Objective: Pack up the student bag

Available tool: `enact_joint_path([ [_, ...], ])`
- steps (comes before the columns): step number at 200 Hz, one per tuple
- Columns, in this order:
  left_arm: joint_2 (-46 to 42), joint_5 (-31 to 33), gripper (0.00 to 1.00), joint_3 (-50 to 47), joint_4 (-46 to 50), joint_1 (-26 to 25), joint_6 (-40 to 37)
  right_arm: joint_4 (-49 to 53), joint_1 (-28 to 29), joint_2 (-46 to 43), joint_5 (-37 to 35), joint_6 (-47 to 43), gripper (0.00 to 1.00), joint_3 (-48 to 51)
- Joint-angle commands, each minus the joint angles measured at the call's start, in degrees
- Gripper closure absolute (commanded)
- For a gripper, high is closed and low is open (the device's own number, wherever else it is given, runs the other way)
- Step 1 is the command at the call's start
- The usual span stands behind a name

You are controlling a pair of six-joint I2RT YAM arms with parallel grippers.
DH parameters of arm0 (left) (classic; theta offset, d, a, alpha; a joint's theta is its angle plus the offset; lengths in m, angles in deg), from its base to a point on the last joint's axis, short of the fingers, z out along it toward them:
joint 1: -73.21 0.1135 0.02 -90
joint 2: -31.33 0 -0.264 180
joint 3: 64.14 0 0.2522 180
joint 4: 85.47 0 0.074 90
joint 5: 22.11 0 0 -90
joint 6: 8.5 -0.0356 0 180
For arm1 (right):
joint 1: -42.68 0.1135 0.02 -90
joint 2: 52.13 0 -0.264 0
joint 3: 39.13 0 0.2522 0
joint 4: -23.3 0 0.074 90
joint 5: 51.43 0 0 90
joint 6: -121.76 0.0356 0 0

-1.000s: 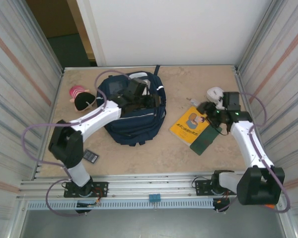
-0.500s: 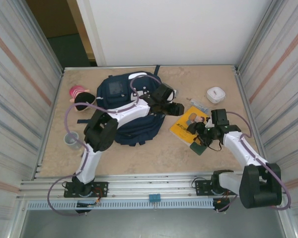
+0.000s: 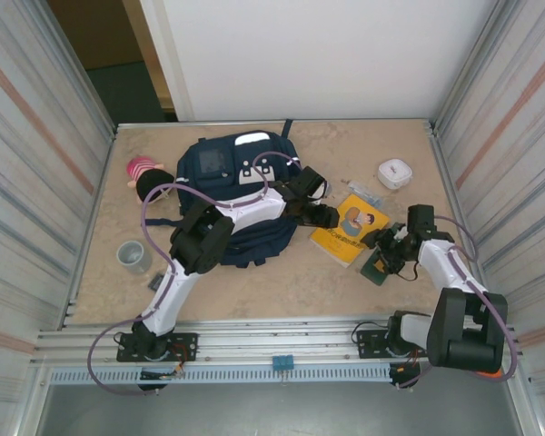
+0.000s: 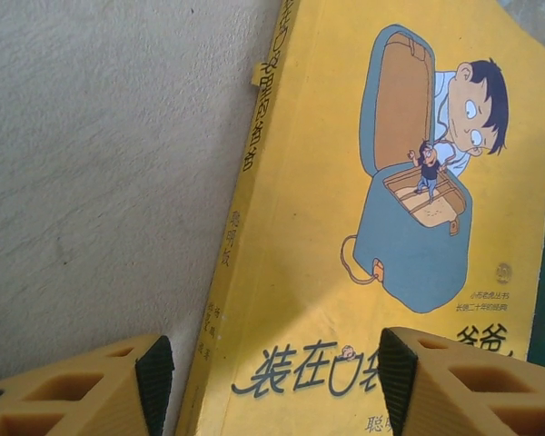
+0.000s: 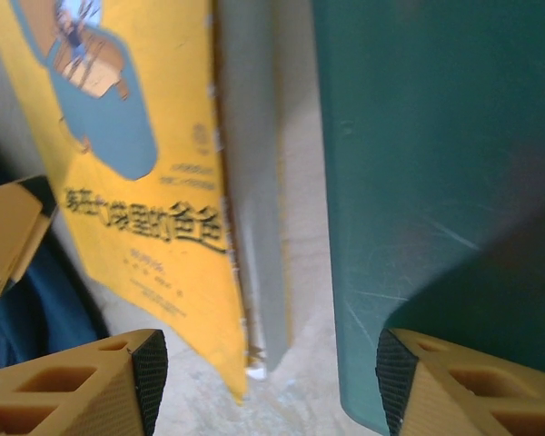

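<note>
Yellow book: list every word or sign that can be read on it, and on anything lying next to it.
"装在口袋里的爸爸": large dark title across the cover of the yellow book.
Spine of the book: a column of characters, too blurred to read with certainty.
Small print near the title on the cover: too small to read.
Green book beside it: no text shows on it.

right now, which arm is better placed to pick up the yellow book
Probably left: the left fingers stand open astride the yellow book at its spine edge. The right fingers span the gap between that book and the green notebook.
</note>
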Motion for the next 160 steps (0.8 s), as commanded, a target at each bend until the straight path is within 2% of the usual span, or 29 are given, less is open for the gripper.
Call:
enact_joint_path([
  [1,-0.52,-1.50,0.37,1.06,0.76,0.75,-1.04,7.99,-1.01,-1.03,-3.55,-4.87,0.37,-3.83],
  [14,-0.70,-2.50,0.37,1.06,0.66,1.26,-0.82,9.53,0.88,-2.44,-3.72,-4.77,0.37,-7.09],
  [33,-0.75,-5.11,0.37,0.93,-0.11,2.13,-0.51,8.49,6.75,-3.61,-5.53,-1.36,0.38,-10.29],
  [59,-0.09,-6.85,0.38,0.96,-1.08,2.92,-0.33,2.85,12.29,0.90,-7.35,3.50,0.38,-9.95],
  [90,0.83,-7.26,0.39,1.06,-1.09,3.15,-0.72,0.38,13.43,7.87,-11.09,4.20,0.38,-10.25],
  [121,1.57,-7.56,0.40,1.06,-1.03,3.15,-0.82,-3.98,14.21,14.08,-8.34,3.54,0.39,-10.24],
  [136,1.83,-7.98,0.40,1.14,-0.80,3.15,-0.71,-4.58,15.24,15.93,-10.41,3.57,0.40,-10.44],
  [160,2.38,-9.26,0.40,1.62,0.77,3.18,0.06,-5.73,15.72,18.40,-12.56,3.68,0.49,-10.07],
])
